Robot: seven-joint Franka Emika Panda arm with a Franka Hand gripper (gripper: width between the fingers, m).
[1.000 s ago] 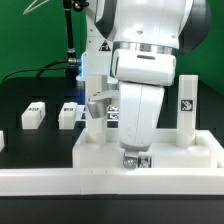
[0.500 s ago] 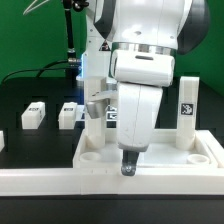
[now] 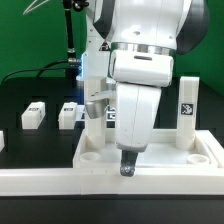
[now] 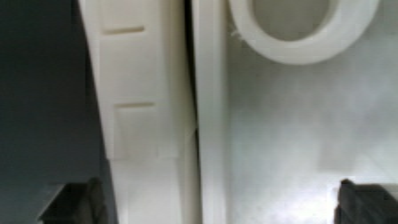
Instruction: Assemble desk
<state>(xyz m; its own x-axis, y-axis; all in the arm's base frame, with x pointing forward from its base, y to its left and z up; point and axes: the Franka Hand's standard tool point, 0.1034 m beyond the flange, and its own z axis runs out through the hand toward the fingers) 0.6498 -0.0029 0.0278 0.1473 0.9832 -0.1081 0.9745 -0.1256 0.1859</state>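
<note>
Two fingertips (image 4: 79,203) showed in the wrist view, spread wide, one over the dark table (image 3: 30,152) and the other over the desk panel (image 4: 294,130). The panel's raised rim ran between them, gripped by neither.

- Gripper (image 3: 128,166): pointed straight down at the near rim of the desk panel (image 3: 190,158); from the exterior view its jaws were seen edge-on. Nothing held.
- Panel lay flat on the table, just behind the long white rail (image 3: 40,182).
- Round socket (image 4: 294,50) lay close inside the rim, in the wrist view.
- One leg (image 3: 187,108) stood upright at the panel's far corner, exterior view's right, tag facing the camera. Could not tell whether it was seated.
- Two more legs (image 3: 33,114) (image 3: 67,114) lay on the table, exterior view's left, well apart from the panel.
</note>
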